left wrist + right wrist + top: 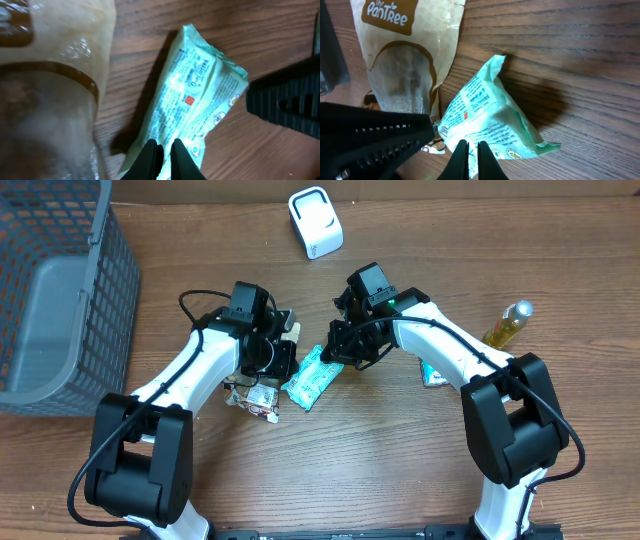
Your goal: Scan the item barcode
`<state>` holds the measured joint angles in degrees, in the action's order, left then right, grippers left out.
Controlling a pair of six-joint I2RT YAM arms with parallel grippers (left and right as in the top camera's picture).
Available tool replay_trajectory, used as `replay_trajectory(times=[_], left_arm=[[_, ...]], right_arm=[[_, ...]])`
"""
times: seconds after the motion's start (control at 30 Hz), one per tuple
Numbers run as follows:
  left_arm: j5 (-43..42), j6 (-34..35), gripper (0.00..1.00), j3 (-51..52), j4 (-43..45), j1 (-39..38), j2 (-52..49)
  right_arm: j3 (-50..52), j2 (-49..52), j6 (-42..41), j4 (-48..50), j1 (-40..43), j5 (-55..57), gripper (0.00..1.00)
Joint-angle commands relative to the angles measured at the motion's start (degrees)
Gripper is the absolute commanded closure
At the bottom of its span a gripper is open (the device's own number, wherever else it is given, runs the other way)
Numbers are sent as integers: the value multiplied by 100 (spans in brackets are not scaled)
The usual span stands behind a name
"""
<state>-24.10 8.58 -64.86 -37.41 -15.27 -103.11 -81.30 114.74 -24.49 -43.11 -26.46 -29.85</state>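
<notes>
Grey plastic mesh basket (60,290) cut off at left edge. Mint-green crinkled plastic packet (200,90): print blurred, unreadable. Tan see-through pouch (50,100) blurred, cropped. Small teal packet (433,374) mostly hidden under right arm (445,340).

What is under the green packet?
The wooden table and the tan pouch show around the green packet. Its dark shadow suggests one side is raised off the wood. The spot right beneath it is covered, so I cannot tell what is there.

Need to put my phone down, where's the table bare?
Bare wood between the basket and the white scanner, and along the front between the arm bases. Crowded at centre around the mint packet and PanTree pouch.
</notes>
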Motion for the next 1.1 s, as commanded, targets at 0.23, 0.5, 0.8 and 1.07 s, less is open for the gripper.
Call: replay_trajectory(times=[0.23, 0.5, 0.8, 1.07], left_arm=[[-273, 96, 92, 70, 103, -177, -210], [-278, 85, 95, 70, 157, -201, -728], [-275, 68, 96, 70, 170, -212, -970], [-275, -2, 96, 52, 173, -197, -968]], right_arm=[[35, 37, -107, 13, -275, 92, 96], [68, 48, -278, -85, -317, 474, 96], [990, 48, -870, 544, -302, 1062, 96], [1158, 46, -1132, 275, 4, 1641, 96]])
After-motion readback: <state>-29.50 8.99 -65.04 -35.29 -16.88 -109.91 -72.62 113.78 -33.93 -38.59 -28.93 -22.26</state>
